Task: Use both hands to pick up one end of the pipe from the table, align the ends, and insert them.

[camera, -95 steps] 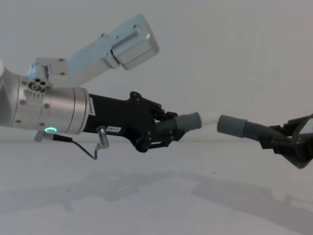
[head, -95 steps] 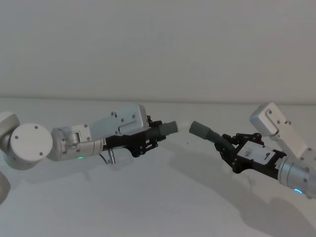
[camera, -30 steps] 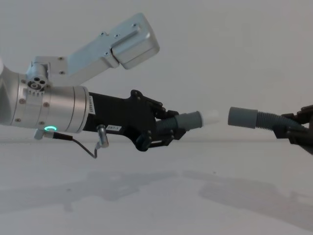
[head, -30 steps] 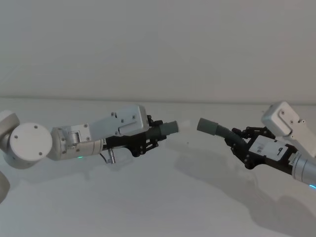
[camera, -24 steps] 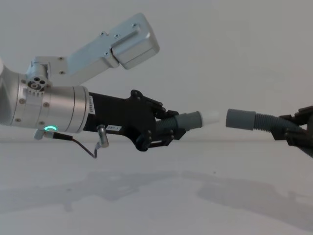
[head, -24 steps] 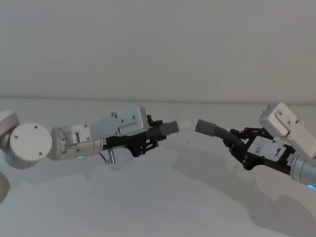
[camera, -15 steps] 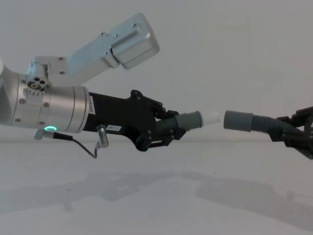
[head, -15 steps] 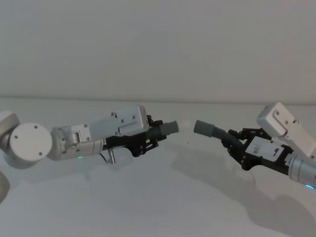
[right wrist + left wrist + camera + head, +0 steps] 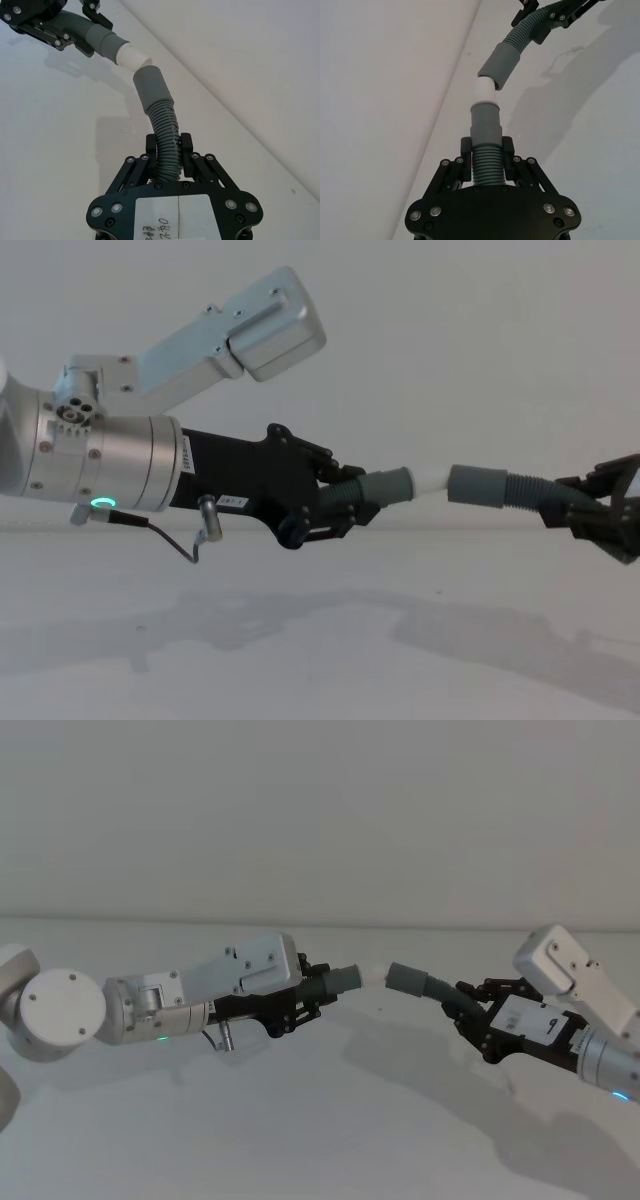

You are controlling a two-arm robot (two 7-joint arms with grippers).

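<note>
**Above the surface, two cuffs meet tip to mouth**

Over on the robot's left, the left claw [image 9: 335, 502] is clamped on the ribbed part of the short hose [image 9: 486, 162], holding it well above the white surface [image 9: 330, 1140]. Its long axis runs roughly level toward the right, and its grey cuff [image 9: 388, 486] ends in a narrower whitish tip [image 9: 430, 479] that points straight at the other piece.

Moving right, that tip sits at the mouth of the long hose's cuff [image 9: 478, 485]. From the left wrist view the tip [image 9: 484, 90] looks to be touching the rim or barely entering it, and the two axes are not quite in line: the right-hand cuff [image 9: 500, 65] is tilted a little off the tip's direction. I cannot tell how deep the tip has gone, if at all.

Farther right, the right claw [image 9: 480, 1020] is closed on the corrugated body of the long hose [image 9: 165, 137], which bends upward out of its fingers before reaching the cuff.

My judgement: the next move depends on levelling the right cuff onto the tip's axis, then pressing the two together along that line.
</note>
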